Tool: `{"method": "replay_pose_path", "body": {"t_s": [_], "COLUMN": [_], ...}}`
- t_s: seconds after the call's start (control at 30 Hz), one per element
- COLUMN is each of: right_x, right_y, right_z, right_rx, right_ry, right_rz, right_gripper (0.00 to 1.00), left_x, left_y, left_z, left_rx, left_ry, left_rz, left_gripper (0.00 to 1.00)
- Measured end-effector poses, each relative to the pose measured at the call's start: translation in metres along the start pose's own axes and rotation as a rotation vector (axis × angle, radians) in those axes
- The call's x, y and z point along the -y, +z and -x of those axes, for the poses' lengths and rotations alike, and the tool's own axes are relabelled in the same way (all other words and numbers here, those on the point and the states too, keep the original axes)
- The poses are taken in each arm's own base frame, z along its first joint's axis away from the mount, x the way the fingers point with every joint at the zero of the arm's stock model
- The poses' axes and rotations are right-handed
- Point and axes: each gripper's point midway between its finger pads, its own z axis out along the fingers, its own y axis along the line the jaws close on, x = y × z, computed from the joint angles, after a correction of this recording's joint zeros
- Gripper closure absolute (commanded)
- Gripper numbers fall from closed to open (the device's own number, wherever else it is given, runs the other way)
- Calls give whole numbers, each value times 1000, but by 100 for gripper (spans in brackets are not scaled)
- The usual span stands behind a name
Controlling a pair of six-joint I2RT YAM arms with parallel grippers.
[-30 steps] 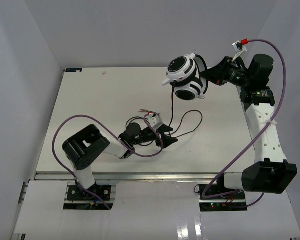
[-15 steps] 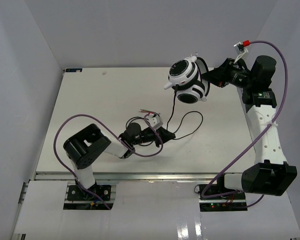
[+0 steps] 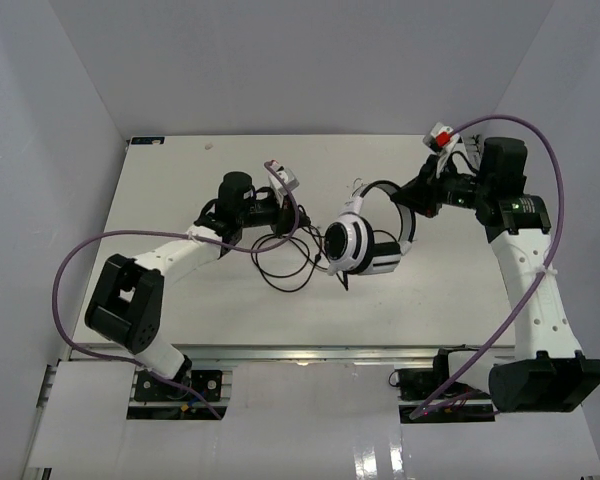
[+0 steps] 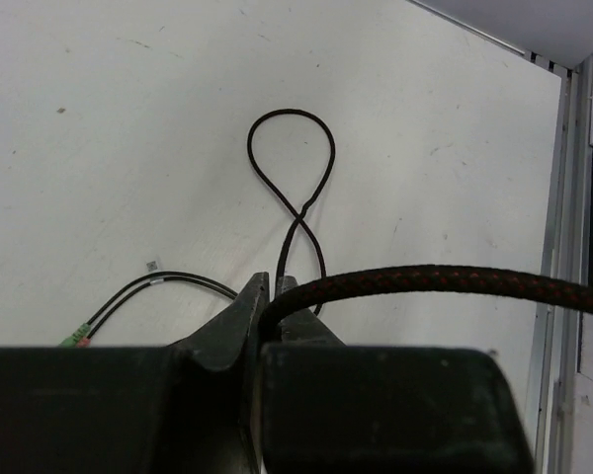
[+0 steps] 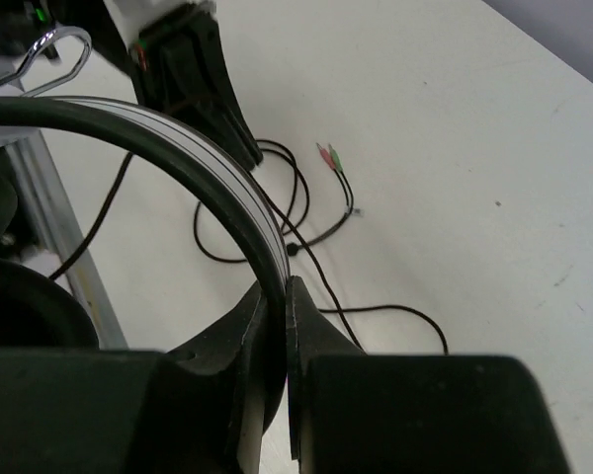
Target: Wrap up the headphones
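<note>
The headphones (image 3: 358,246) hang low over the middle of the table, cups down and side by side. My right gripper (image 3: 418,196) is shut on their black-and-white headband (image 5: 210,170), jaws pinching the band (image 5: 280,292). The thin dark cable (image 3: 292,262) lies in loose loops left of the cups. My left gripper (image 3: 284,224) is shut on a stretch of that cable; in the left wrist view the strand (image 4: 435,280) leaves the closed jaws (image 4: 270,287) to the right. A figure-eight loop (image 4: 293,111) lies ahead of them. The green and pink plugs (image 4: 76,339) rest on the table (image 5: 328,154).
Thick purple arm cables (image 3: 80,260) arch over both arms (image 3: 535,290). White walls (image 3: 60,120) close in the table on three sides. The table's edge (image 4: 558,197) and a metal frame rail (image 5: 64,237) show in the wrist views.
The right arm has brought the headphones down from the back to the table's middle. The left arm moved a little way back and slightly left, and its gripper closed on the cable.
</note>
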Motion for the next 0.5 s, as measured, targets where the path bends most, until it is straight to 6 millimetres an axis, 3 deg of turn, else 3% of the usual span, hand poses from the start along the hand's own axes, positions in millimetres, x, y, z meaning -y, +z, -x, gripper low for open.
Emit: {"method": "replay_pose_path", "body": {"t_s": [0.2, 0.4, 0.5], "right_x": [-5, 29, 42], "right_y": [2, -2, 0], "right_z": [-58, -102, -114], "right_rx": [-164, -303, -341], "right_ry": [-185, -273, -305], "right_rz": [-114, -333, -435], "right_gripper": [92, 92, 92], "left_x": [-8, 5, 18], "left_y": [-16, -22, -22], "left_z": [28, 59, 58], "left_rx": [-127, -234, -277], "left_ry": [-64, -196, -298], "left_rz": [10, -47, -103], "left_gripper": [100, 100, 100]}}
